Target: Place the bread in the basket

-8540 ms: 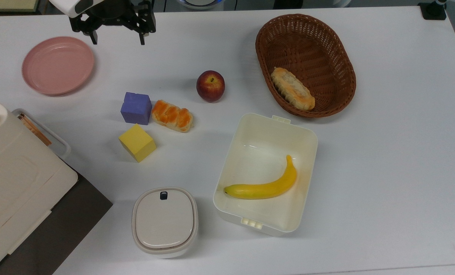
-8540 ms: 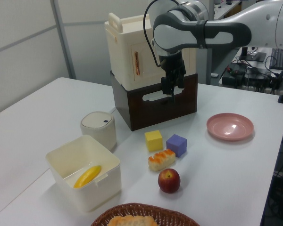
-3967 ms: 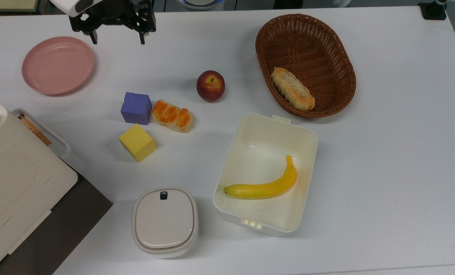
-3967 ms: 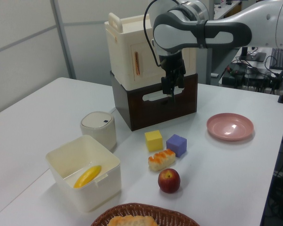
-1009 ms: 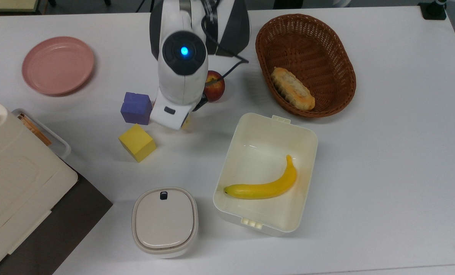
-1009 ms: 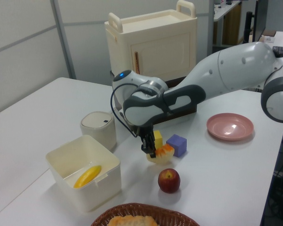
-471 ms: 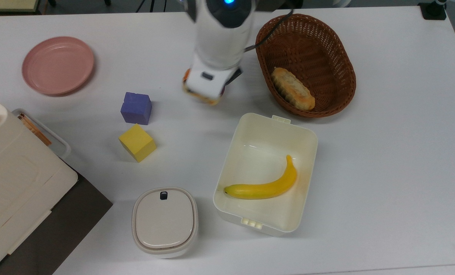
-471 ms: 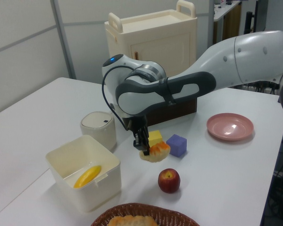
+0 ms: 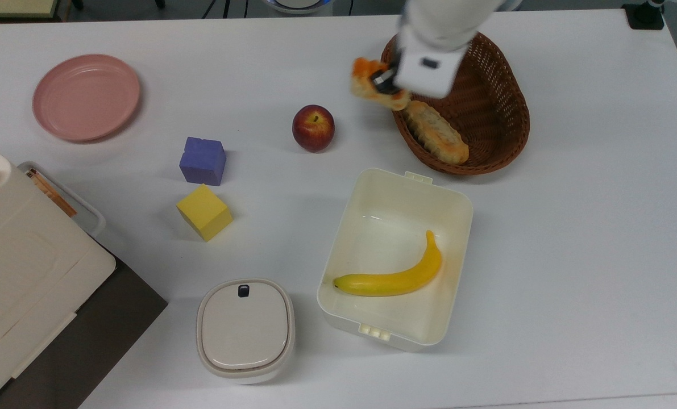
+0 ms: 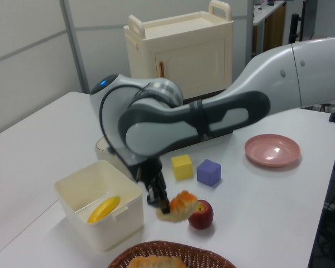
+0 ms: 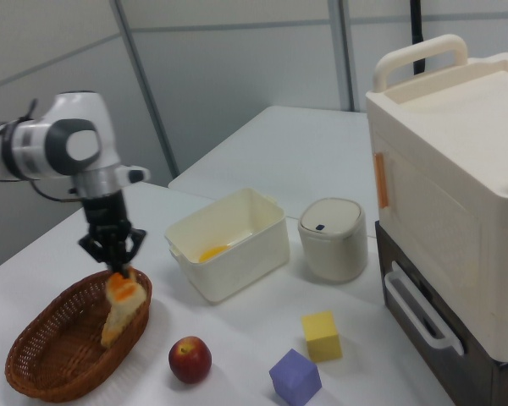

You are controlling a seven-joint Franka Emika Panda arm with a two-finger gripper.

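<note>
Top view: the gripper (image 9: 385,81) pinches the bread (image 9: 372,85), held in the air at the basket (image 9: 509,85) rim, on the basket's left side. A longer loaf (image 9: 436,132) already lies inside.

Left view: bread (image 10: 178,206) hangs clear of the table, above and beside the apple (image 10: 201,215), lifted high enough to pass the rim.

Right view: gripper (image 11: 114,264) points down, clamped on the bread (image 11: 123,296) at the basket (image 11: 51,364) edge; judged late in the transfer, release now due.
</note>
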